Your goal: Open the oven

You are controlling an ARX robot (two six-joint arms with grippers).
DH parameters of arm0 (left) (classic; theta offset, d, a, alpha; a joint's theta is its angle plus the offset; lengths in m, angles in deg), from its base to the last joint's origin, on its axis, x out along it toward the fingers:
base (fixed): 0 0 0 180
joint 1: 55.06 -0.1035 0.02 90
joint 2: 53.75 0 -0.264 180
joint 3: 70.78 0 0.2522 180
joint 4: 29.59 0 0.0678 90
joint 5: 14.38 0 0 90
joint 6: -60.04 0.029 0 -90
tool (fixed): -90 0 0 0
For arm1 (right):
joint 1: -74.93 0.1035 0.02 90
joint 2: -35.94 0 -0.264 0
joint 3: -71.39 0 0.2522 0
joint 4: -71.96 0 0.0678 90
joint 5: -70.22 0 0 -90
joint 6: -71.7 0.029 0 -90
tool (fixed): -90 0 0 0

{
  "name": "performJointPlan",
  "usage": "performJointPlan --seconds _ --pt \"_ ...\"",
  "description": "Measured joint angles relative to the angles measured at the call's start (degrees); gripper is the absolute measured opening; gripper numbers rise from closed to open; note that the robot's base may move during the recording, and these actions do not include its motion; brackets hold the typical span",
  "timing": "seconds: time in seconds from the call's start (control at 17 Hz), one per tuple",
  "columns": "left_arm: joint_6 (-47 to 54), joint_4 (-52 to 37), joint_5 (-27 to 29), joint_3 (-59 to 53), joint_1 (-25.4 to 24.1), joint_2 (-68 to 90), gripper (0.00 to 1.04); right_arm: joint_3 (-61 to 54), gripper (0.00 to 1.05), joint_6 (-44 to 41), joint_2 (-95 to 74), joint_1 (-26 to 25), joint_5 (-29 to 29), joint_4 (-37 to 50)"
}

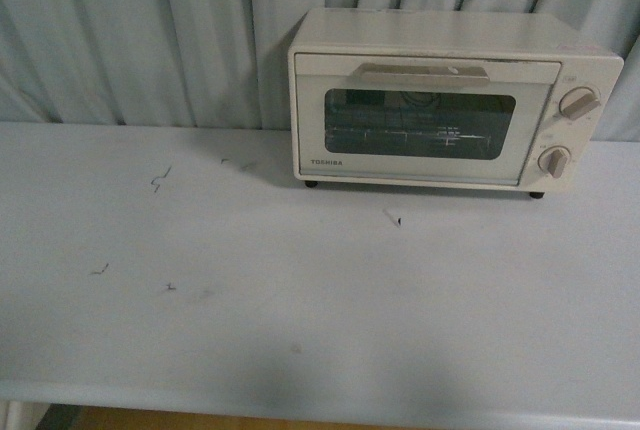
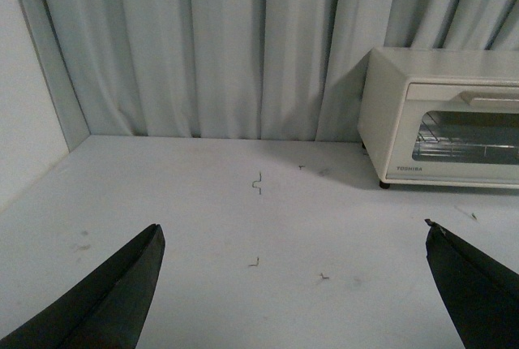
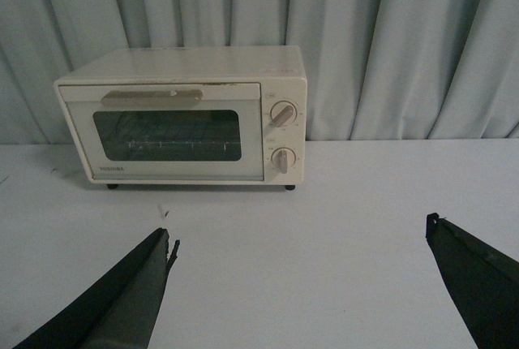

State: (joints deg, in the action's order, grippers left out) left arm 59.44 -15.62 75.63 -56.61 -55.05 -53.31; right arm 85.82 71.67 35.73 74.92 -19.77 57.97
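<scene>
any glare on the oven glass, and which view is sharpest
Front view: dim, grainy, oven slightly soft, its glass dark without glare. Left wrist view: glass washed pale by reflection. Right wrist view: brightest, oven sharp, soft shadow beneath it.

Pleated grey-blue curtains (image 1: pixel 150 40) hang behind a white table (image 1: pixel 300 310) flecked with small dark marks (image 1: pixel 160 180); the light is dim.

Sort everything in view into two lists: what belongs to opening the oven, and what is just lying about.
Belongs to the job: Toshiba toaster oven, its bar handle, left gripper, right gripper, both open.

Just lying about: dark scraps on the table, the curtain behind.
</scene>
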Motion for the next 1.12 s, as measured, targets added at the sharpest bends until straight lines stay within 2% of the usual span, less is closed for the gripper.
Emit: performJointPlan --seconds 1.12 --pt "0.0 0.0 0.0 0.0 0.0 0.0 0.98 0.0 0.98 0.0 0.0 0.0 0.0 0.0"
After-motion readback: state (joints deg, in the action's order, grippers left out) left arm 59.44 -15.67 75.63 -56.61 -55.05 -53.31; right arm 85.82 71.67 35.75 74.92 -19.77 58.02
